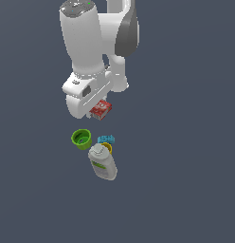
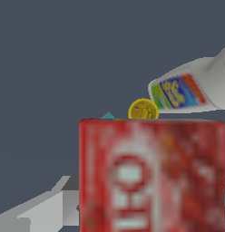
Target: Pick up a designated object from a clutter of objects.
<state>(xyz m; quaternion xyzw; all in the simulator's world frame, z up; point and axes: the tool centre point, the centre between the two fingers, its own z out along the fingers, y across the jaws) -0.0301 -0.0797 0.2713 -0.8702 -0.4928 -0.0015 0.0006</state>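
The red box [image 1: 102, 109] with a white label sits between the fingers of my gripper [image 1: 97, 112], just under the white hand in the exterior view. In the wrist view the red box [image 2: 153, 172] fills the lower frame, very close and blurred. A grey finger [image 2: 46, 210] lies against one side of it; the other finger is all but out of frame. The rest of the clutter lies nearer the camera in the exterior view: a green cup [image 1: 81, 139], a small blue block [image 1: 106, 139], a yellow piece [image 1: 107, 147] and a white bottle [image 1: 103, 163] standing upright.
The wrist view shows the bottle [image 2: 187, 90], the yellow piece [image 2: 143, 110] and a tip of the blue block [image 2: 108, 116] beyond the box. The floor is plain dark grey. The arm's white links rise behind the hand.
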